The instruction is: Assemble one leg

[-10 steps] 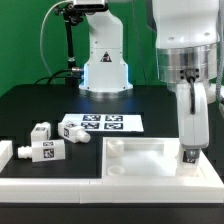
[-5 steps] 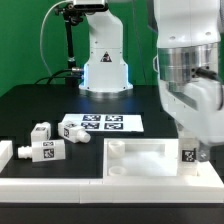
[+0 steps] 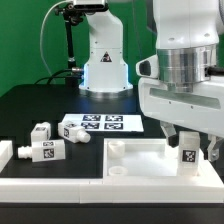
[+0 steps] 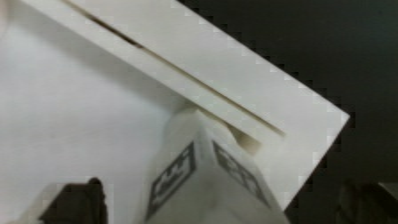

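A white leg (image 3: 188, 154) with a black-and-white tag stands upright on the large white panel (image 3: 140, 158), near the panel's corner on the exterior view's right. My gripper (image 3: 190, 150) hangs straight over it, jaws open, one finger on each side of the leg with a gap to it. In the wrist view the leg (image 4: 210, 165) rises between the dark fingertips (image 4: 80, 203) of the gripper (image 4: 222, 208), beside the panel's raised rim (image 4: 214, 85). Three more legs (image 3: 41, 132) (image 3: 47, 152) lie on the table at the exterior view's left.
The marker board (image 3: 100, 124) lies on the black table behind the panel. A long white rail (image 3: 60, 183) runs along the front edge, with a white piece (image 3: 5, 152) at its left end. A white robot base (image 3: 104, 60) stands at the back.
The gripper has turned about an eighth of a turn around the upright leg, to face the camera more. Its fingers now stand apart from the leg. The leg stays in place.
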Controlling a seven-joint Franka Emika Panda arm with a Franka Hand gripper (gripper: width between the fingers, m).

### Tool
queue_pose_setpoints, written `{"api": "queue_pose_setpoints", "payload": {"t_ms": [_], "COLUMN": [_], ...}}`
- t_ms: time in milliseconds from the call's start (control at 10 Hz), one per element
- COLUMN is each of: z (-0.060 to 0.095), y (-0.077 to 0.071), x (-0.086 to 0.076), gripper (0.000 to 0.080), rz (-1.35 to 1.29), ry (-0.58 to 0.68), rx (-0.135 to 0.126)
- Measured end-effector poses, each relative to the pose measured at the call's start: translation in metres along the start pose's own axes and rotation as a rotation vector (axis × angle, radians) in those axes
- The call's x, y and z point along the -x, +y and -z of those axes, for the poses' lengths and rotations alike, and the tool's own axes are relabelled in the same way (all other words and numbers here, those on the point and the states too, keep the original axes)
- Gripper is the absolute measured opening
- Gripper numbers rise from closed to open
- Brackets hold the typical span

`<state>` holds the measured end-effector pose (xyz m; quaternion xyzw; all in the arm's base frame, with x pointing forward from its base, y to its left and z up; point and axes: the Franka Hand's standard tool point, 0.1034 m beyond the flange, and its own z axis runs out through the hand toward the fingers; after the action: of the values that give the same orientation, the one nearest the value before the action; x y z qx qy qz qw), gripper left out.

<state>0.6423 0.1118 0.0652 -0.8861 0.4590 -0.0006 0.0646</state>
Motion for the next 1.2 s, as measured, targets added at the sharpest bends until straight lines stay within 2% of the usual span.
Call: {"api": "queue_pose_setpoints", "payload": {"t_ms": [200,300,400,500,700,1000,1200], "z": [0.004,-0.0002,-0.0002,-0.0003,-0.0006,-0.0007,-0.0011], "y": [0.0002,0.0001,0.0006,0.001,0.0012,0.0009,-0.0003], "x": [-0.0028,0.0036,0.0026,0.0019,0.002,0.0024,0.0019], "gripper": [0.0648,0.0648,0.0607,0.0607,0.0305,0.0284,0.0284], "rz": [0.458,0.529,0.495,0.475,0.429,0.188,-0.142], "ry": [0.023,0.012,0.013,0.014,0.014,0.018,0.023], "rx": [0.028,0.034,0.034,0.034,0.034,0.032,0.024]}}
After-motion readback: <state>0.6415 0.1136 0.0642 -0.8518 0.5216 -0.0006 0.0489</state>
